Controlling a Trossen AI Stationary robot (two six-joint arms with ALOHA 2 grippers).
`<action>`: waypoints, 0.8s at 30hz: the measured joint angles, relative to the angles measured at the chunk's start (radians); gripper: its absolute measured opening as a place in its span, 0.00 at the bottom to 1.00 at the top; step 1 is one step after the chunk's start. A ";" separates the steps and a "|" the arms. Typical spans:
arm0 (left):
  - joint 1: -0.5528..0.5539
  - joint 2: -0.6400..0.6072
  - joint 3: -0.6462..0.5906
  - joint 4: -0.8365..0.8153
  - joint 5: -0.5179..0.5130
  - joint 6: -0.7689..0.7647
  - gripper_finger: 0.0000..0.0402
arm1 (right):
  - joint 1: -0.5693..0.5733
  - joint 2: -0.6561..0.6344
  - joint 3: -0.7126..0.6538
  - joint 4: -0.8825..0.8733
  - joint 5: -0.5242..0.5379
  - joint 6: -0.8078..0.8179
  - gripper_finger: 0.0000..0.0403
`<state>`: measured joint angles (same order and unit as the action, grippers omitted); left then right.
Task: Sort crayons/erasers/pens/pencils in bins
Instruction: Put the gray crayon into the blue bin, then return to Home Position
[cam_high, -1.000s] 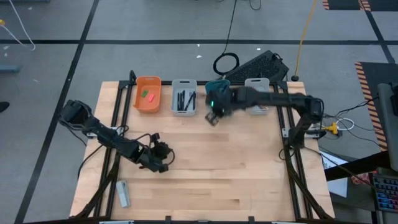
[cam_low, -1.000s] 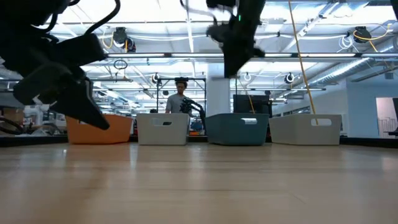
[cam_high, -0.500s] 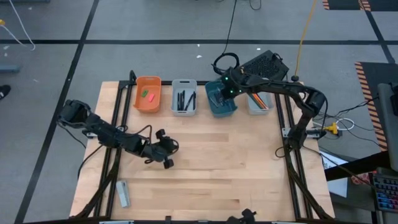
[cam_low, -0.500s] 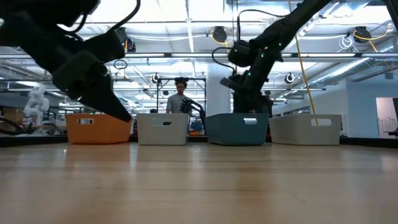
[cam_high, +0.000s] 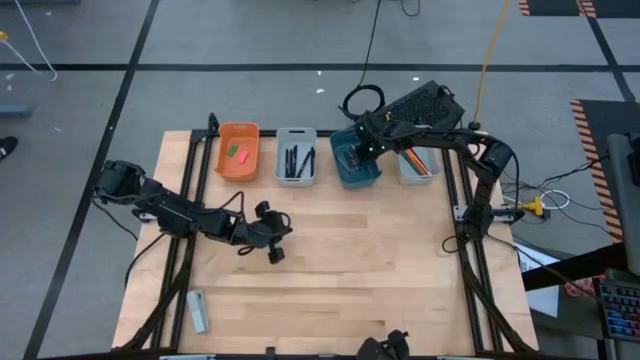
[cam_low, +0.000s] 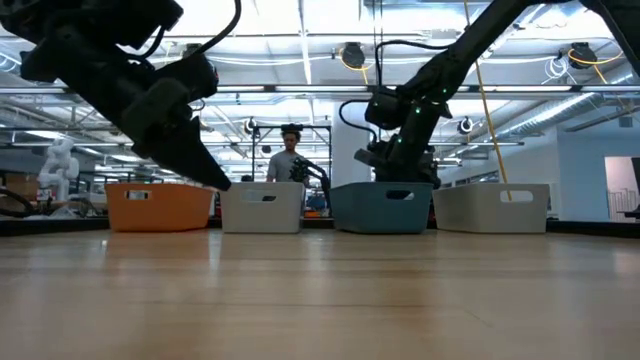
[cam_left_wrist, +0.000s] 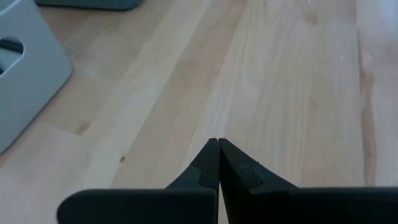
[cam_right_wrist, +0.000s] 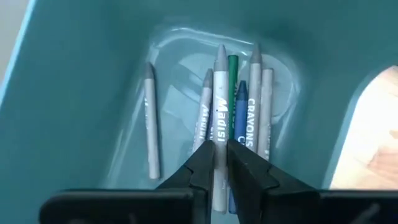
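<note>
On the left, the left gripper (cam_high: 272, 240) hangs over bare wood in the middle-left of the desk (cam_high: 380, 280), its fingers pressed together with nothing between them, as its wrist view shows. A small grey object (cam_high: 197, 310) lies at the near left corner of the desk; what it is cannot be told.

Along the far edge the bins stand in a row. The orange bin (cam_high: 238, 151) holds the green eraser (cam_high: 232, 150) and the pink-red eraser (cam_high: 240, 156). Next to it a pale grey bin (cam_high: 296, 155) holds dark pens (cam_high: 296, 158). Then comes the teal bin (cam_high: 355, 160), where the right gripper (cam_high: 366, 150) sits low inside. Its fingers are nearly together, a thin gap left, and seem to hold a white crayon; the other crayons (cam_right_wrist: 231, 118) lie on the floor of the bin just beyond the fingertips. The last pale bin (cam_high: 415, 162) on the right holds pencils (cam_high: 416, 160).

The step looks like a crayon drop about to happen. No loose item shows on the desk apart from that grey object, so sorting seems almost done. Next, the right gripper needs to open and let the crayon go.

The desk is pale wood planks on a dark frame. Beyond is a large hall with ceiling lights, and a person (cam_low: 288, 160) stands far behind the bins.
</note>
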<state>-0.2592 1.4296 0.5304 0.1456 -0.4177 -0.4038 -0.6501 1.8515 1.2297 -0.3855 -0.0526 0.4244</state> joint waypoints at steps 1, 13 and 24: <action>0.002 0.000 0.000 0.002 0.000 0.000 0.00 | 0.000 0.001 0.000 0.000 0.000 -0.002 0.09; 0.006 -0.023 0.000 0.019 0.001 0.005 0.00 | 0.001 -0.010 0.000 -0.027 -0.001 -0.112 0.31; 0.087 -0.243 -0.113 0.087 0.053 0.080 0.00 | 0.075 -0.411 -0.294 0.233 -0.001 -0.341 0.03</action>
<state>-0.1720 1.1871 0.4176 0.2329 -0.3652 -0.3240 -0.5755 1.4401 0.9352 -0.1527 -0.0537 0.0834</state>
